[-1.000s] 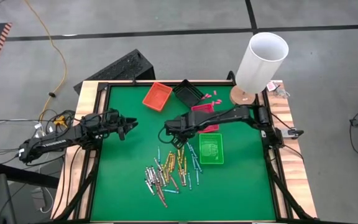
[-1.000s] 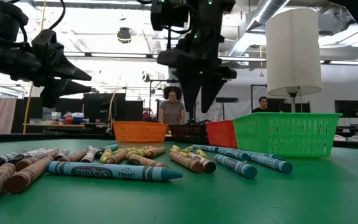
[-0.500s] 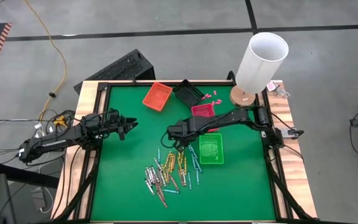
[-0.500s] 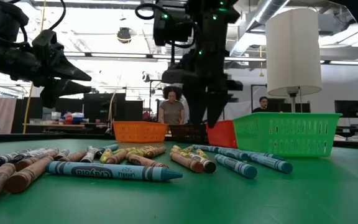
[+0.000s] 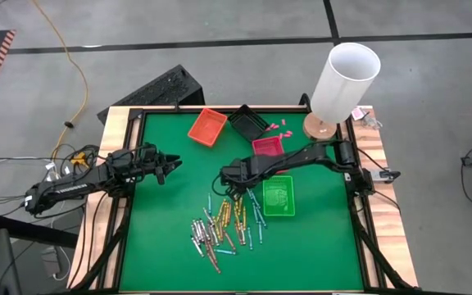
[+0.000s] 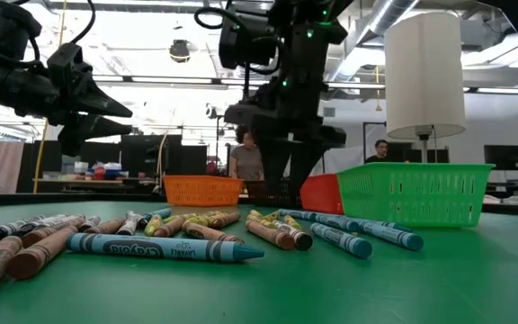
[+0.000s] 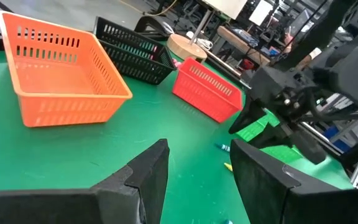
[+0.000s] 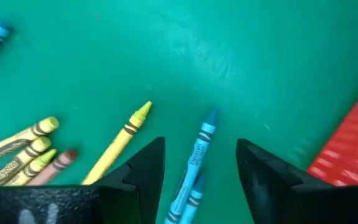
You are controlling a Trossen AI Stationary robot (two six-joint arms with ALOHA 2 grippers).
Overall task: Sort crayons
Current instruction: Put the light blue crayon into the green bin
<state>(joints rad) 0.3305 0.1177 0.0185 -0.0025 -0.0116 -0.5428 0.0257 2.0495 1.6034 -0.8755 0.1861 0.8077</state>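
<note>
The crayons (image 5: 222, 223) lie in a loose heap of blue, yellow, grey and brown sticks on the green mat, and show up close in the low view (image 6: 165, 247). My right gripper (image 5: 233, 187) hangs open over the heap's far end, pointing steeply down. In the right wrist view its fingers (image 8: 201, 146) stand on either side of a blue crayon (image 8: 205, 133) lying flat, with a yellow crayon (image 8: 127, 132) beside it. I cannot see them touch it. My left gripper (image 5: 169, 166) waits open above the mat's left side (image 7: 197, 154).
An orange tray (image 5: 207, 126), a black tray (image 5: 247, 123) and a red tray (image 5: 267, 146) stand at the far side. A green tray (image 5: 279, 197) sits just right of the heap. A tall white cylinder (image 5: 344, 80) stands at the far right corner. People stand in the room behind.
My right gripper has come down toward the far end of the crayon heap, still pointing steeply down. The crayons have stayed where they were.
</note>
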